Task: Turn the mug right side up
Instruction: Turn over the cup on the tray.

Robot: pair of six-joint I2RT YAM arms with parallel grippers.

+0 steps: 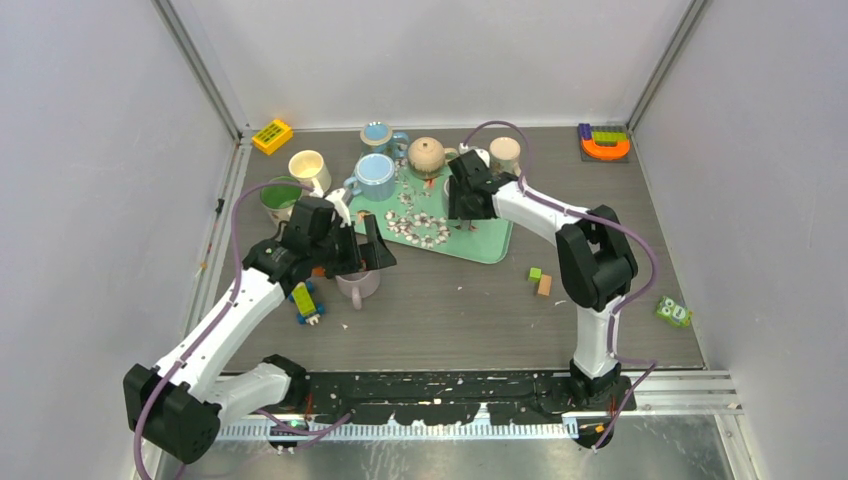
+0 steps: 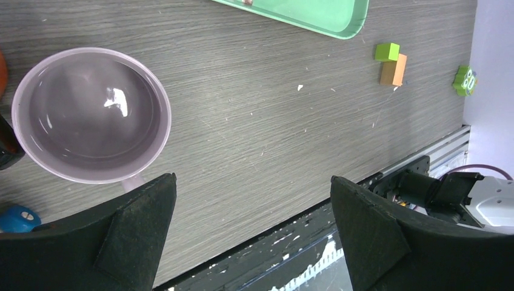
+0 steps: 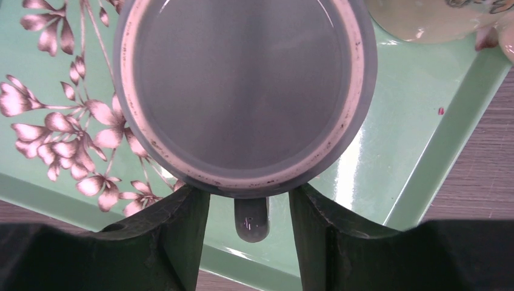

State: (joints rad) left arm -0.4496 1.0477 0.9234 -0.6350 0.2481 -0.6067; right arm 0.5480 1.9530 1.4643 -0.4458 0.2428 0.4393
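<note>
We judge the grey ceramic mug (image 3: 245,91), by the green floral tray's (image 3: 424,151) right edge, apparently inverted and unturned; the right gripper (image 3: 250,206) sits part-open astride its handle (image 3: 251,223), unclamped.

A mug (image 3: 245,91), apparently base-up, is set on the tray (image 1: 492,243) at the middle of the tabletop (image 1: 450,320), a teapot (image 1: 427,155) is placed behind it, a second mug (image 1: 358,289) before the tray's left end, and two blocks (image 1: 541,281) beside its right near corner.

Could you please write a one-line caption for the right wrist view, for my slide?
Right fingers on either side of the handle of an upside-down grey mug on a green tray.
</note>
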